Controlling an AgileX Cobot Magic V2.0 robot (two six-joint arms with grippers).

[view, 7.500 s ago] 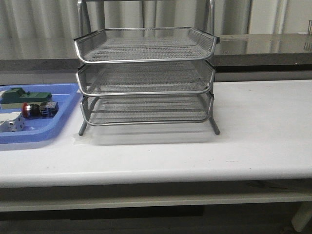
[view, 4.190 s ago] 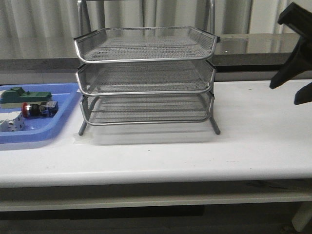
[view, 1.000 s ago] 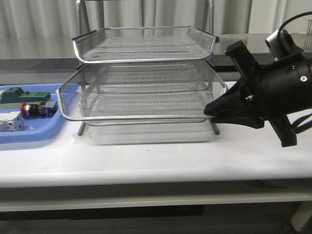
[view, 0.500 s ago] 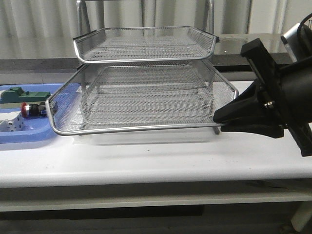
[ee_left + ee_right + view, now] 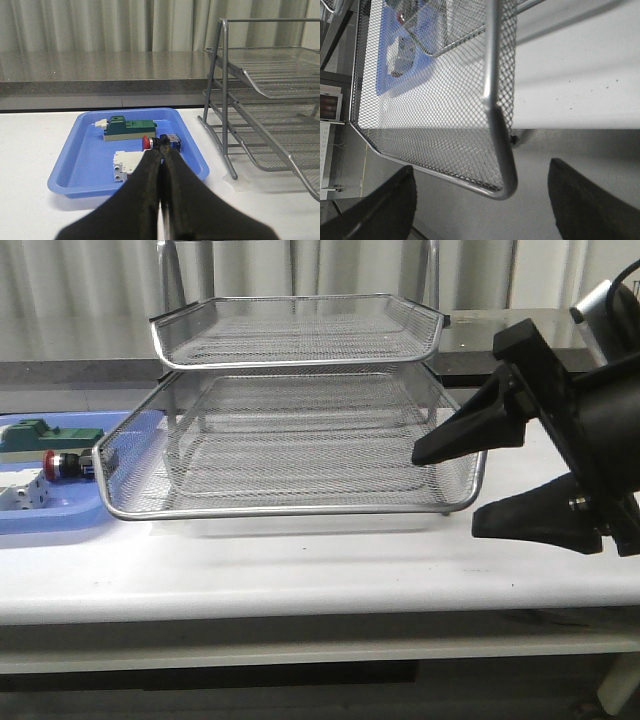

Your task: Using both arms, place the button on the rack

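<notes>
my right gripper [image 5: 470, 485] is nearest, at the right front corner of the rack [image 5: 300, 400], fingers spread wide apart: one finger [image 5: 465, 432] is clear above the corner of the pulled-out middle tray [image 5: 290, 465], the other [image 5: 535, 520] low over the white table [image 5: 320, 560], off the rim. in the right wrist view the tray's chrome corner [image 5: 500, 150] sits between my two fingers with a gap on each side, nothing gripped. middle tray is slid well forward of the top tray [image 5: 300, 328], its left edge to the right of the blue tray [image 5: 60, 510].

my left gripper [image 5: 161, 160] is pressed together, tips meeting, nothing between them, pointing toward the blue tray from the near side; not seen in the front view.

the button [image 5: 160, 142] lies on its side in the blue tray, red cap toward the middle, between the green block [image 5: 129, 129] behind it and the white block [image 5: 125, 162] in front. grey counter [image 5: 60, 345] and curtain behind.
</notes>
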